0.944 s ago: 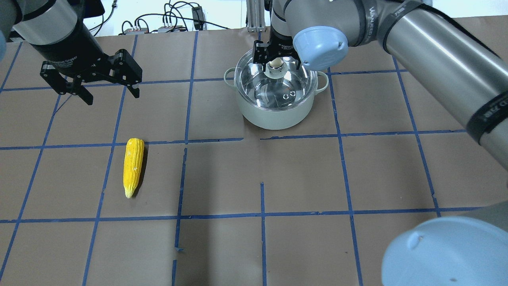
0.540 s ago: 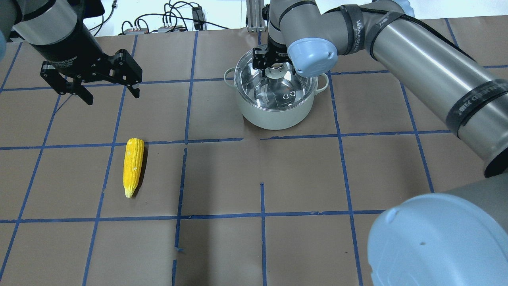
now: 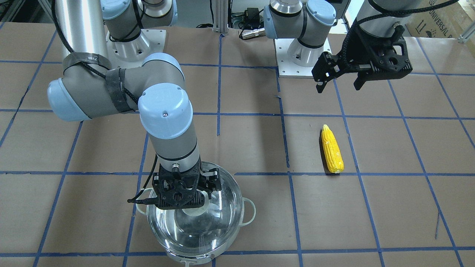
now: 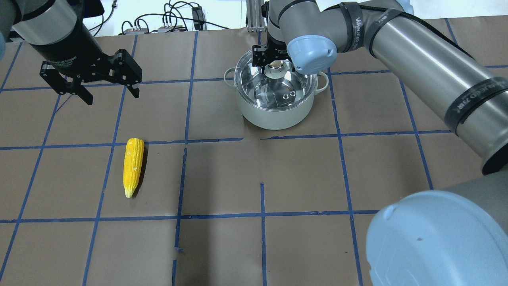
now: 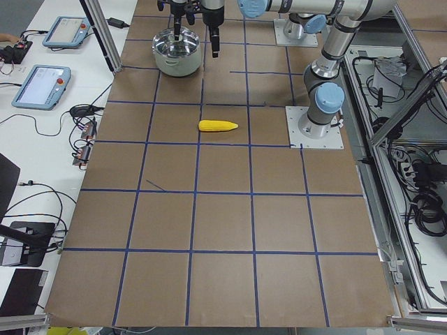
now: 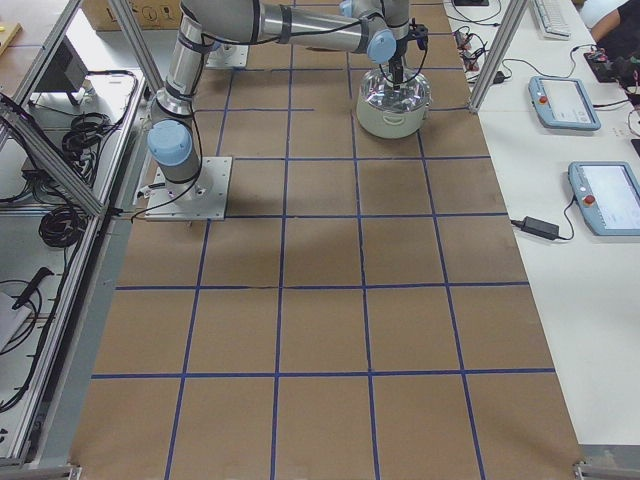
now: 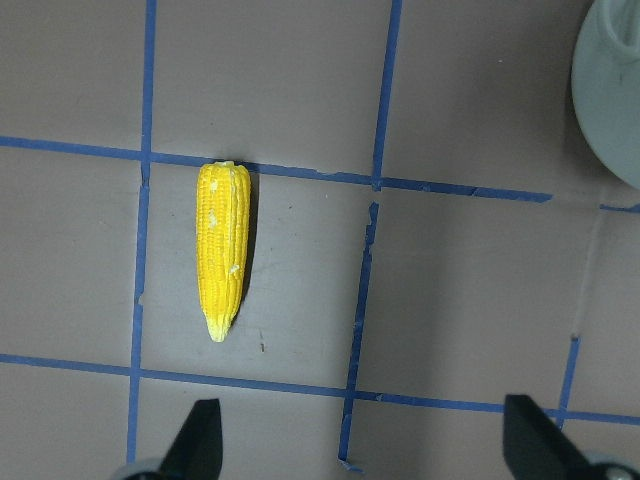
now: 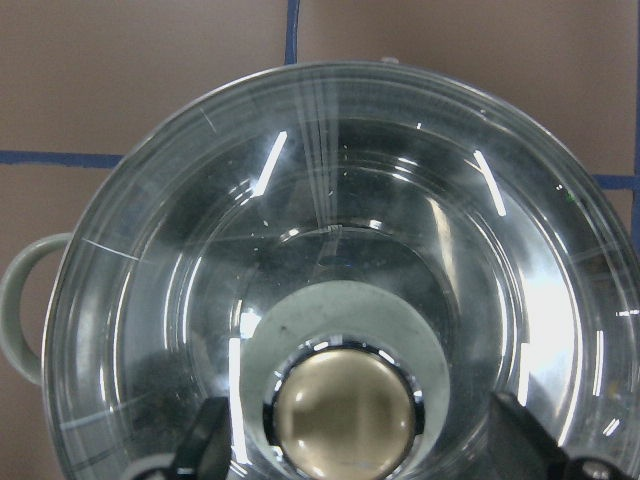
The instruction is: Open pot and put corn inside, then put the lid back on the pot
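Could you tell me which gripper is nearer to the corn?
Left. The left gripper hovers near the corn, not touching; the right gripper is down at the lid, farther away.

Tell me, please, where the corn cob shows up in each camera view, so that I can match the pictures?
Exterior front-facing: corn cob right of centre, pointed end towards the robot.
Overhead exterior: corn cob left of centre.
Exterior left: corn cob upper middle.
Exterior right: not in view.
Left wrist-mounted: corn cob left of centre.
Right wrist-mounted: not in view.
Shared landmark: the pot, seen in every view.
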### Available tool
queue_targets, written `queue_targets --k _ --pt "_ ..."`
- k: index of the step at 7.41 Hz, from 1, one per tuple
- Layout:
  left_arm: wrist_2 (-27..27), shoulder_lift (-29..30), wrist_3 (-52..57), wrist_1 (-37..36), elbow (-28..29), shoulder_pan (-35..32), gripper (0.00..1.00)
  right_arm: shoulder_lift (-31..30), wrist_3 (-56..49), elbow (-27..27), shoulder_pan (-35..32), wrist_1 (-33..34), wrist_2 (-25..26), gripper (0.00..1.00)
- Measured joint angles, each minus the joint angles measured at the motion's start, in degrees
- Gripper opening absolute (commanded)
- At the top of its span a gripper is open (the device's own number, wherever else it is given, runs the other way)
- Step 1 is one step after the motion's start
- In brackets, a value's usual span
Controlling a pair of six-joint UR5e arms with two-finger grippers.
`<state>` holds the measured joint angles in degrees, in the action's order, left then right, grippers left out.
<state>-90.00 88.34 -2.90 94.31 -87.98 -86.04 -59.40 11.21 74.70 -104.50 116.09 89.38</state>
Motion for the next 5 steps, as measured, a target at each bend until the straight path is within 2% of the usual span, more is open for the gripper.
queue_targets --k 2,4,5 --pt "0.0 0.0 0.0 0.0 0.0 0.0 1.0 1.2 0.0 -1.5 0.0 -0.8 0.0 0.89" --pt "0.0 0.0 0.0 0.0 0.0 0.0 1.0 2.1 0.0 -1.8 0.0 -0.8 0.0 0.81" --pt "0.0 -0.1 0.0 0.0 0.0 0.0 1.0 2.2 0.0 -1.8 0.0 -0.8 0.0 0.81"
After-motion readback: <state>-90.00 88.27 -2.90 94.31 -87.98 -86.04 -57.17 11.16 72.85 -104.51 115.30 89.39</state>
